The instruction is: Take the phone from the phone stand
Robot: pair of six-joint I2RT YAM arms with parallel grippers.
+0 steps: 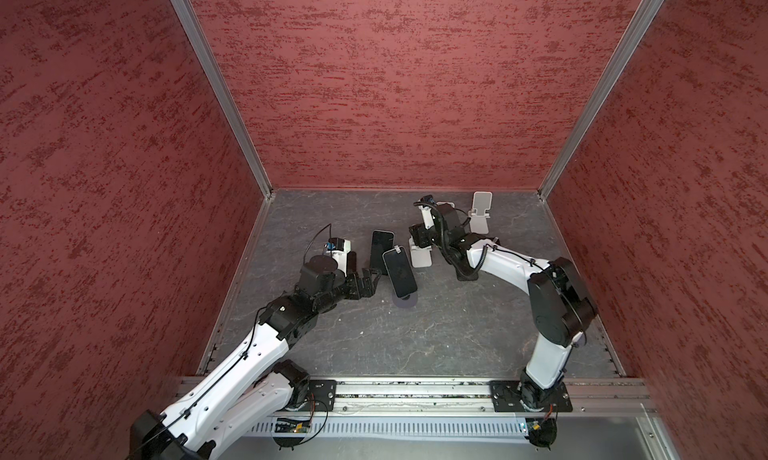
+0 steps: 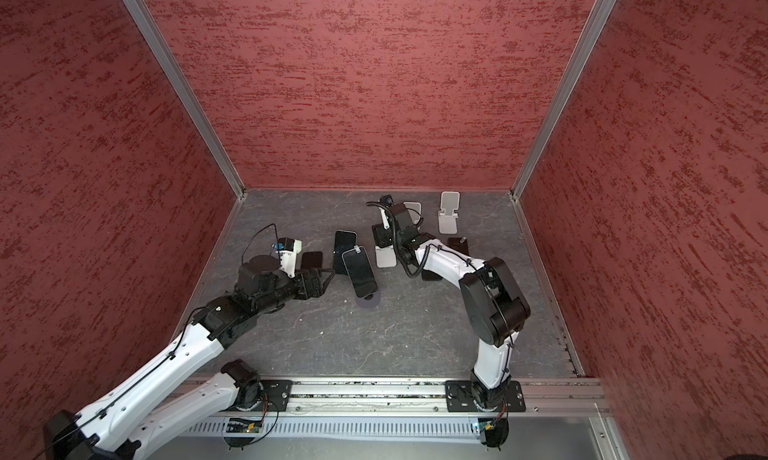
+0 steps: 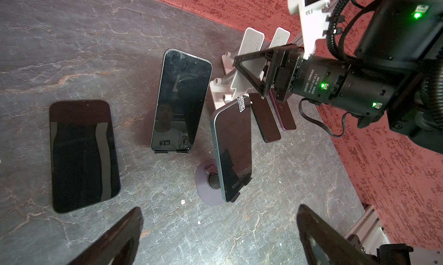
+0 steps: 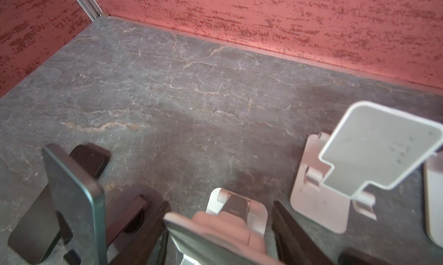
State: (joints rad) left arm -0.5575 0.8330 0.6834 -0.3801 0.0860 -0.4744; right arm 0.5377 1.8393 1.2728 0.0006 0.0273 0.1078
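Note:
A teal-edged phone (image 1: 400,273) (image 3: 233,151) with a sticker at its top leans on a stand with a round purple base (image 3: 206,189) at mid-table. My left gripper (image 1: 368,281) (image 3: 219,215) is open just left of it, with only bare table between the fingers. A second phone (image 1: 381,249) (image 3: 181,100) leans on a small black stand behind it. My right gripper (image 1: 415,239) (image 4: 221,211) is shut on the back plate of a white phone stand (image 1: 420,257) (image 4: 237,211) that holds no phone.
A dark phone (image 3: 81,153) lies flat to the left, and two more (image 3: 266,118) (image 3: 285,115) lie under my right arm. Two more white stands without phones (image 1: 480,212) (image 2: 413,210) are near the back wall. Red walls enclose the table on three sides.

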